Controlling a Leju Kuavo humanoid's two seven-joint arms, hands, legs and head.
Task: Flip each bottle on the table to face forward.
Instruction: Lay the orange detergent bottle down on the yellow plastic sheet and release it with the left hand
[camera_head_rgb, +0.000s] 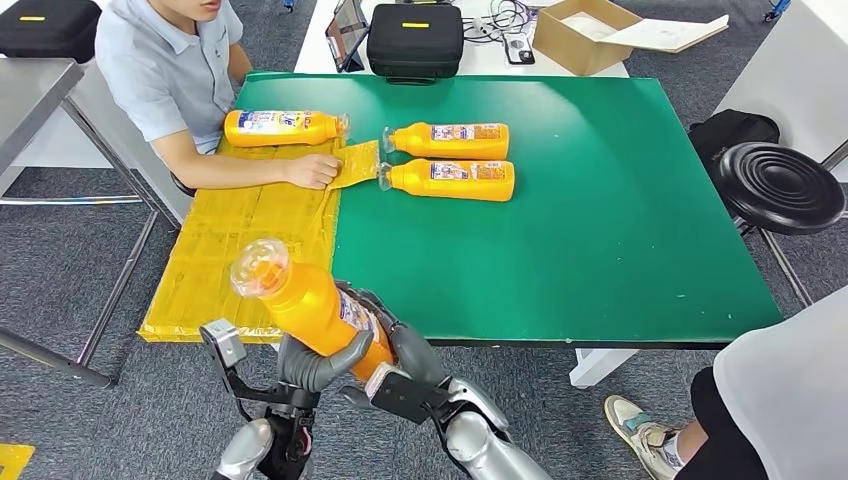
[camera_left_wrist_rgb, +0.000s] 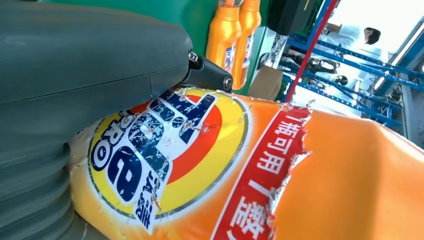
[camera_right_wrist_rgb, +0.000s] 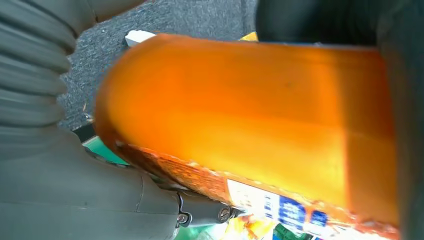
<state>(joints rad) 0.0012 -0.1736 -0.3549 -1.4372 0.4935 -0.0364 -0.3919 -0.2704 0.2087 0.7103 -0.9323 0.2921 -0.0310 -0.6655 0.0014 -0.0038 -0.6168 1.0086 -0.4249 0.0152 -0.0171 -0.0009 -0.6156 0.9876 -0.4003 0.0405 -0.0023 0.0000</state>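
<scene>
My left (camera_head_rgb: 318, 362) hand grips one bottle (camera_head_rgb: 305, 300) mid-flip off the table (camera_head_rgb: 620, 230), my right hand open at it; three more bottles lie there, facing unclear.

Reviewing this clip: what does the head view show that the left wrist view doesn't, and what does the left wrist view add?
Head view alone: a bottle on the yellow mat by a seated person's hand, the black stool, and the left hand gripping the held bottle, tilted, cap up, with the right hand open at it.

Left wrist view alone: that bottle's torn front label close up, and blue racking behind.

Both: the green table, the black case, the cardboard box, the held bottle, and the two bottles side by side on the table.
</scene>
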